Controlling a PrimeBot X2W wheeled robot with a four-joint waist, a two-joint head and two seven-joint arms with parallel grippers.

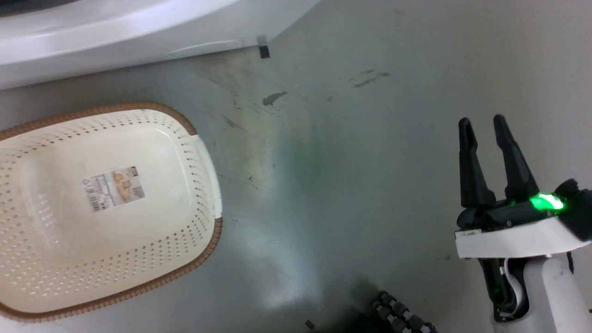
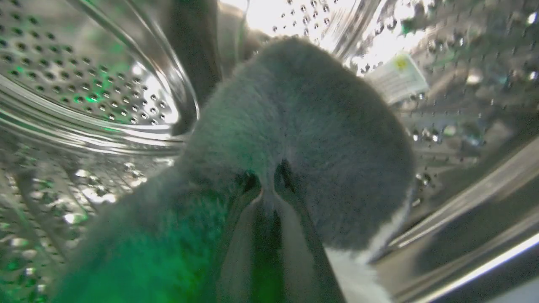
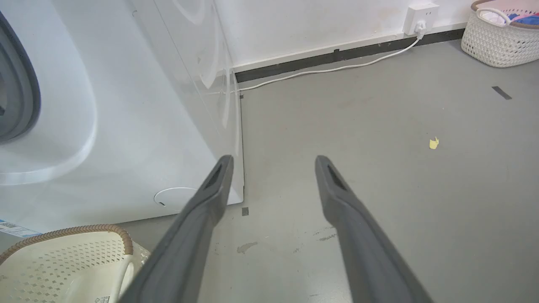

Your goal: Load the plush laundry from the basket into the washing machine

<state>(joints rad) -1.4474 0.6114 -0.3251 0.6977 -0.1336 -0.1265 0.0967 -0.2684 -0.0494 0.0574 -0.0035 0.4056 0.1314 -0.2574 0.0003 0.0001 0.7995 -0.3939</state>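
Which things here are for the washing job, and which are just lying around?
For the job: plush laundry, gripped by the left fingers; basket; washing machine.
Just lying about: white woven hamper of clothes; yellow scrap; white cable.

left claw [image 2: 268,182]: pinched tight on the plush laundry [image 2: 303,105], fingers nearly touching
right claw [image 1: 482,122]: wide open, holding nothing
right forearm [image 1: 550,286]: pale, lower right
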